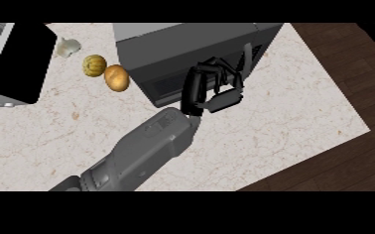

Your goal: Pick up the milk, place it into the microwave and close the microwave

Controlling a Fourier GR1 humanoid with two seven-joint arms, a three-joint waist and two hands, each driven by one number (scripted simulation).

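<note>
Left hand (212,87) up against the front of the microwave (190,44), fingers curled in, nothing visibly gripped. Microwave parked at the far edge of the desk (293,109), long side running along that edge, front facing the near edge. Can't tell where the milk sits or which way it points, hidden tbh.
</note>
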